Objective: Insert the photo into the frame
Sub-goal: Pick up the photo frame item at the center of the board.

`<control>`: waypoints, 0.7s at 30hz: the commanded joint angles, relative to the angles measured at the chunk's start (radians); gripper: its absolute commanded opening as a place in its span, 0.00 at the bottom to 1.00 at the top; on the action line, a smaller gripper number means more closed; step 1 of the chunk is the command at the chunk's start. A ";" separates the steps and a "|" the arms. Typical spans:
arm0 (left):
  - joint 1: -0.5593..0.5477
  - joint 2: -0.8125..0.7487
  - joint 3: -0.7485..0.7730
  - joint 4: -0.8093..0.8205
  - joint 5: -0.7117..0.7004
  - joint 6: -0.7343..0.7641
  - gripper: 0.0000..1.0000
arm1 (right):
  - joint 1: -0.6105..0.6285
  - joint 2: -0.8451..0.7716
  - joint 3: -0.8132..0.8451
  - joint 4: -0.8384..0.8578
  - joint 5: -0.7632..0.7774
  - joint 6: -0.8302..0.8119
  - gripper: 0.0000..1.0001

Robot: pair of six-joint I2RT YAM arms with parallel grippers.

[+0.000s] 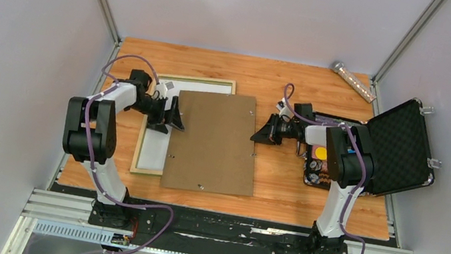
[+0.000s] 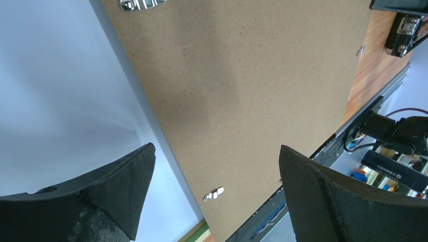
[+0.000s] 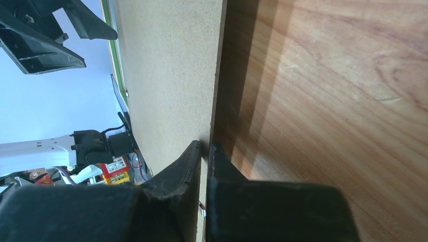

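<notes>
brown backing board (image 1: 214, 142) overlaps frame (image 1: 203, 80), photo (image 1: 151, 153); right jaws pinch its edge, left jaws spread; open case (image 1: 401, 150) right.

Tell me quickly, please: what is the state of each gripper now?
Left gripper: jaws open, holding nothing.
Right gripper: jaws closed on the right edge of the backing board.

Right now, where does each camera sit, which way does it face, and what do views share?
Top external: high at the near edge, looking down at the table; left arm and right arm show whole.
Left wrist: on the left arm, facing the backing board; the open left gripper frames it.
Right wrist: on the right arm, facing along the backing board's edge, which the right gripper pinches.
Shared: all three show the backing board; right wrist also catches the left gripper.
</notes>
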 commanded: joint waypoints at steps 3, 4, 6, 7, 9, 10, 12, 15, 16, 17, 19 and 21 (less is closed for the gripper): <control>0.004 0.007 -0.008 -0.013 0.081 0.048 0.98 | -0.007 -0.003 0.005 0.067 -0.060 -0.007 0.01; 0.004 0.013 -0.009 -0.013 0.086 0.050 0.98 | -0.007 -0.004 0.005 0.070 -0.066 -0.005 0.01; 0.004 0.021 -0.010 -0.014 0.101 0.052 0.97 | -0.007 -0.002 0.006 0.075 -0.076 -0.001 0.01; 0.004 0.023 -0.010 -0.015 0.108 0.052 0.97 | -0.007 -0.002 0.005 0.079 -0.079 0.000 0.02; 0.004 0.030 -0.009 -0.015 0.111 0.052 0.97 | -0.007 -0.001 0.007 0.079 -0.084 0.002 0.02; 0.004 0.035 -0.009 -0.015 0.112 0.054 0.97 | -0.008 0.000 0.007 0.081 -0.085 0.002 0.02; 0.004 0.037 -0.009 -0.016 0.106 0.055 0.96 | -0.008 0.001 0.006 0.081 -0.085 0.002 0.02; 0.004 0.033 -0.011 -0.015 0.098 0.054 0.96 | -0.011 0.003 0.005 0.079 -0.085 0.000 0.02; 0.004 0.027 -0.014 -0.014 0.092 0.054 0.96 | -0.012 0.005 0.006 0.080 -0.085 0.000 0.02; 0.004 0.023 -0.014 -0.013 0.089 0.053 0.97 | -0.014 0.006 0.006 0.080 -0.084 0.000 0.02; 0.004 0.014 -0.016 -0.011 0.079 0.052 0.97 | -0.017 0.007 0.005 0.079 -0.083 -0.003 0.02; 0.004 0.011 -0.020 -0.005 0.069 0.049 0.97 | -0.021 0.009 0.004 0.079 -0.082 -0.006 0.04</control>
